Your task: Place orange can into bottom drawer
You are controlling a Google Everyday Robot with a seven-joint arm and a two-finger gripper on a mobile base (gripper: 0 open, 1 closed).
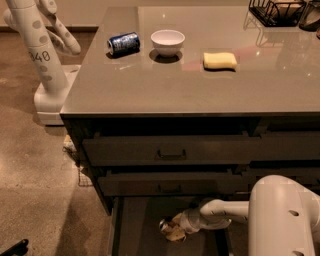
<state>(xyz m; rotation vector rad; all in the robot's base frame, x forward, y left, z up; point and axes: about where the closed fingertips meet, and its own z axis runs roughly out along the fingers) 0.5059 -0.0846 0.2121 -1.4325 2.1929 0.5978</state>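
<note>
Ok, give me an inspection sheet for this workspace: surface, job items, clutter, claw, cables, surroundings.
Surface: grey countertop above three drawers.
Job's things: orange can low inside the open bottom drawer, silver top facing left.
Clutter: dark blue can on its side, white bowl, yellow sponge, black wire basket at the back right, all on the countertop.
Claw: claw reaches down into the bottom drawer, at the orange can.
Cables: nothing seen.
Surroundings: brown floor; another white robot stands left of the counter.
</note>
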